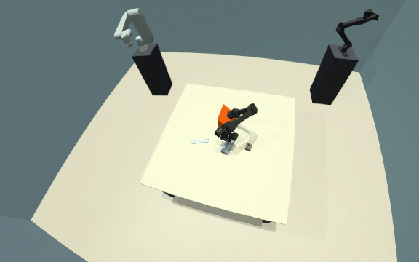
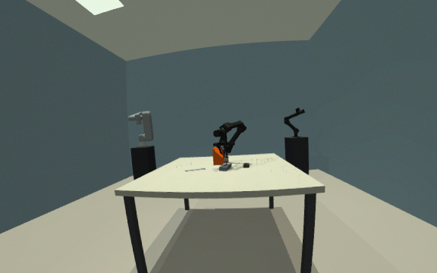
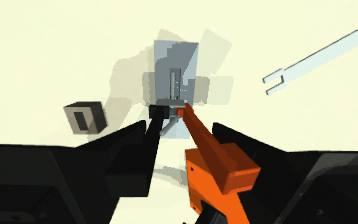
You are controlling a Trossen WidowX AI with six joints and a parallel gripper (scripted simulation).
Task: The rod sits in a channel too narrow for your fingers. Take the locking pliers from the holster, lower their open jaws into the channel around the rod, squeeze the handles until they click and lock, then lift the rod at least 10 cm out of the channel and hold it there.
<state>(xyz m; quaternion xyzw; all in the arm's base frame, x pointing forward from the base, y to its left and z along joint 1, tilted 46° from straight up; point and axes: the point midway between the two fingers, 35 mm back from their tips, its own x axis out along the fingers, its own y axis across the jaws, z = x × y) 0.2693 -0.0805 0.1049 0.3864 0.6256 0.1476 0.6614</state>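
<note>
Two handles, one black, one orange: that's the locking pliers (image 2: pixel 226 159) (image 3: pixel 198 131), out of the holster and pointing down at the block.
Jaws (image 1: pixel 230 137) (image 2: pixel 226 150) (image 3: pixel 180 126): pinching the pliers by those handles, a finger on either side.
Channel block (image 1: pixel 225 150) (image 2: pixel 224 167) (image 3: pixel 161 67): flat on the bench (image 1: pixel 180 171) (image 2: pixel 218 188) (image 3: pixel 25 55), its far end showing past the pliers' nose.
Rod (image 3: pixel 173 84): down in the slot, and the nose overlaps its near end; whether they touch, can't tell.
Orange holster (image 1: pixel 224 117) (image 2: pixel 217 158) (image 3: pixel 196 175): close behind, on the arm's side, tightest spot of all.
Small slotted block (image 1: pixel 248 147) (image 2: pixel 246 165) (image 3: pixel 74 120): to one side, a gap of bench between its edge and the channel block.
Forked bar (image 1: pixel 198 141) (image 2: pixel 195 170) (image 3: pixel 325 54): opposite side, well apart, more room there.
</note>
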